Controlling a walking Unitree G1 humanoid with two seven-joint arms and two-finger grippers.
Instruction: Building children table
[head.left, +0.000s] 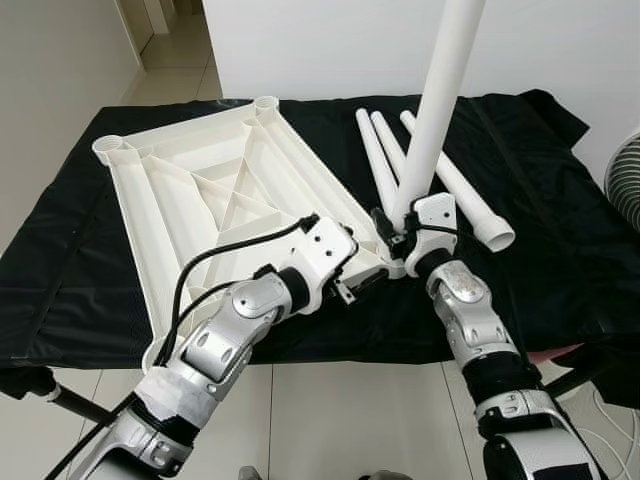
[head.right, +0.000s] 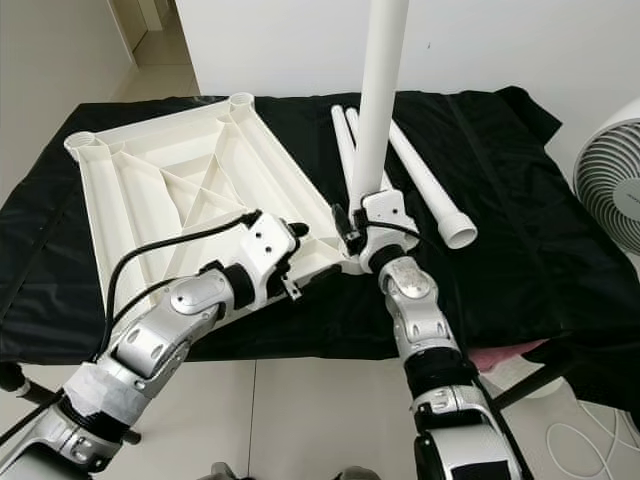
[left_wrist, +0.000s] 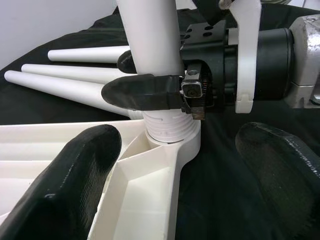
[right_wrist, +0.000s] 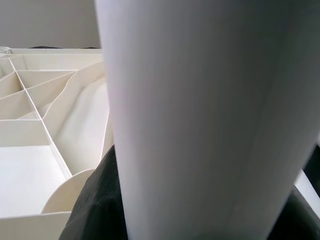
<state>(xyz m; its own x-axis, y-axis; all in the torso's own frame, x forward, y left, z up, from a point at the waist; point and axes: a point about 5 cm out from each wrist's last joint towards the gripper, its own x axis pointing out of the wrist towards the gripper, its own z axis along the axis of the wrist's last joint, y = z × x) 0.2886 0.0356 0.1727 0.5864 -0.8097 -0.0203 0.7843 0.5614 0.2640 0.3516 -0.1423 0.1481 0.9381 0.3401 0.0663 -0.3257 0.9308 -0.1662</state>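
Right pincer (left_wrist: 150, 80) pinches the upright leg (head.left: 440, 100) at the tabletop (head.left: 230, 190) corner; left pincer (head.left: 365, 275) spread.

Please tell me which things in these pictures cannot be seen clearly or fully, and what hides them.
- Upright leg: its top end is cut off by the upper edge in both eye views.
- Leg's thread in the corner socket: how deep it sits is hidden inside.
- Right gripper: in the right wrist view, the leg hides the fingers.
- Tabletop: its near corner is hidden behind the left arm.
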